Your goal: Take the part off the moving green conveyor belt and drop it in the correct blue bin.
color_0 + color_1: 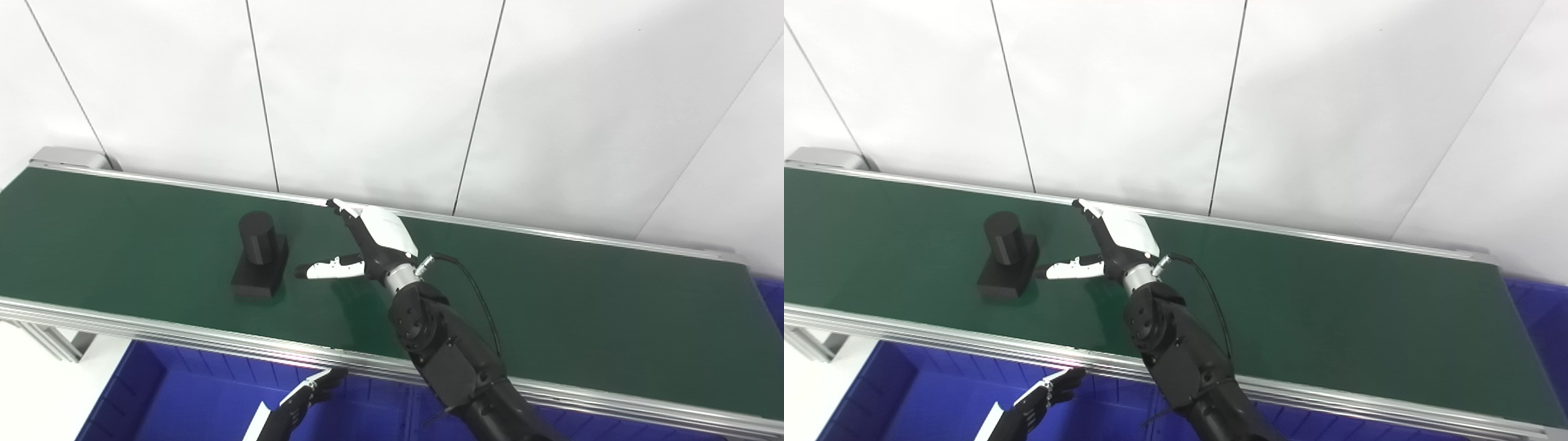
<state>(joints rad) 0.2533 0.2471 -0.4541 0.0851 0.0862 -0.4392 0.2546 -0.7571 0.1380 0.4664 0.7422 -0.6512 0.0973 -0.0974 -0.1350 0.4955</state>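
On the matte green belt (pixel 551 294) I see the black part (pixel 260 254), cylinder on block, near its front rail. My right hand (pixel 367 245) spread beside it, apart. Left hand (pixel 306 398) over blue bin (pixel 153 398), can't tell its state.

Bare belt (pixel 582 294) (green) surrounds the black part (pixel 260 257).

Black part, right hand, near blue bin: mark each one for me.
black part (pixel 257 236), left eye view, on the upright cylinder's side.
right hand (pixel 373 239), left eye view, on the white back of the hand.
blue bin (pixel 876 392), right eye view, on its inner wall.
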